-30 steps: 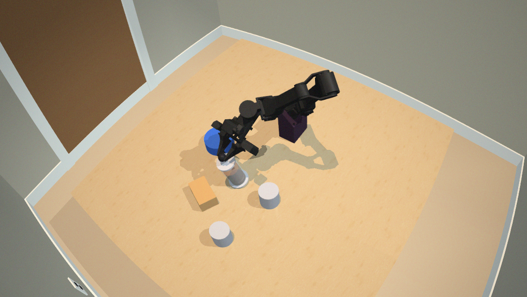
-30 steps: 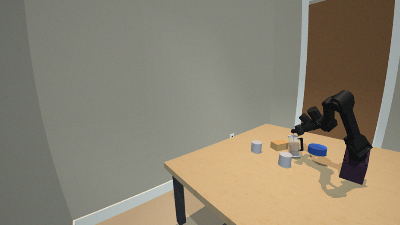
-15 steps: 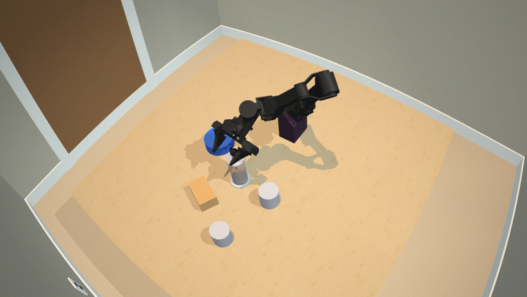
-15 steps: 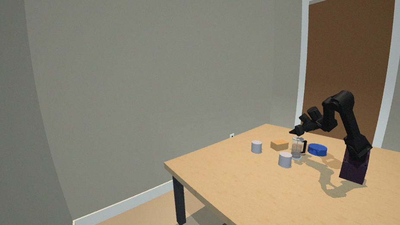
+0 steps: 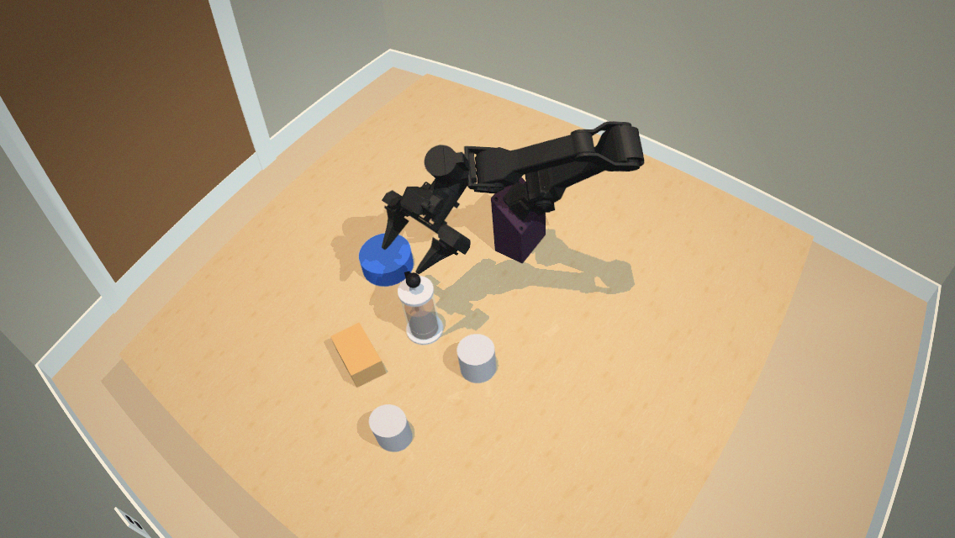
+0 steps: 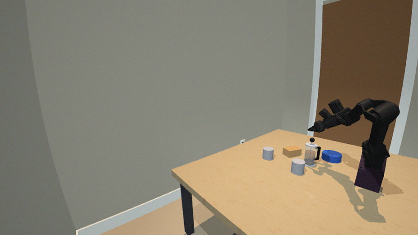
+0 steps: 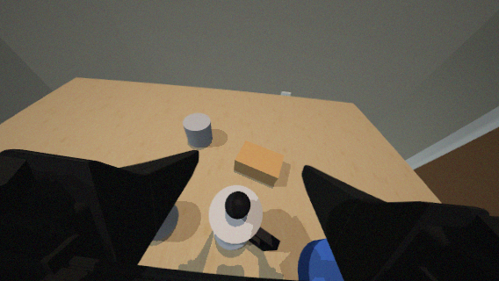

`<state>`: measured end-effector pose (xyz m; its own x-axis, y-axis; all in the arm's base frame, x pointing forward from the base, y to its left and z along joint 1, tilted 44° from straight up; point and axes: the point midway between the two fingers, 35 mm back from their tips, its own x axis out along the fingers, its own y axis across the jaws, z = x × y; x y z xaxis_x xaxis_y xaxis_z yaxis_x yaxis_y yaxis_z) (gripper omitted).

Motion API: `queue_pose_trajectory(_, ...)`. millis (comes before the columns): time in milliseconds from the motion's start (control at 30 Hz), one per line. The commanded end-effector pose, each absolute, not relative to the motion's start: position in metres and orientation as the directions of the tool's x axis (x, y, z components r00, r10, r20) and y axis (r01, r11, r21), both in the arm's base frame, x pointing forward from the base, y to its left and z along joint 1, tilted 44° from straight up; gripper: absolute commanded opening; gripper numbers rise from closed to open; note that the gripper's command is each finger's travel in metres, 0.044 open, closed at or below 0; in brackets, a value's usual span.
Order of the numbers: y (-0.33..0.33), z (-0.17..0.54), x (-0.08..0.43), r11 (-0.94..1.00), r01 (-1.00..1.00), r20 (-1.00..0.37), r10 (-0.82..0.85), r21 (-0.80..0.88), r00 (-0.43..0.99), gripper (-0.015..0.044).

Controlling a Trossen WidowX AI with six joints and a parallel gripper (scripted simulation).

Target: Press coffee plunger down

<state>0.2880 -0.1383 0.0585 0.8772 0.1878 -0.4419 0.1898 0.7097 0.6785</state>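
Note:
The coffee press (image 5: 420,315) (image 6: 310,156) (image 7: 219,216) stands upright on the table, with a clear body, white lid and black handle. Its black plunger knob (image 5: 413,280) (image 6: 311,139) (image 7: 237,205) sits a little above the lid, with a short piece of rod showing between them in the exterior view. Grey-brown contents show in the lower body; the exact plunger depth is hard to tell. My gripper (image 5: 400,260) (image 6: 310,130) (image 7: 251,162) is wide open and empty, above the knob and not touching it. In the wrist view the knob shows between the spread fingers.
A blue round block (image 5: 385,259) (image 6: 331,156) (image 7: 322,263) lies beside the press on its handle side. An orange block (image 5: 357,350) (image 6: 291,151) (image 7: 259,162) and two grey cylinders (image 5: 476,357) (image 5: 389,426) (image 6: 297,167) (image 6: 267,153) stand around it.

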Motion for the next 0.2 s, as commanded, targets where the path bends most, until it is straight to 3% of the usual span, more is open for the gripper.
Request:
queue_pose_trajectory(0,-0.1426,0.0734,0.2782,0.712,0.180,-0.433,0.190,0.678,0.881,0.0440)
queue_pose_trajectory(167,-0.1424,0.0727,0.2782,0.712,0.180,-0.433,0.190,0.678,0.881,0.0440)
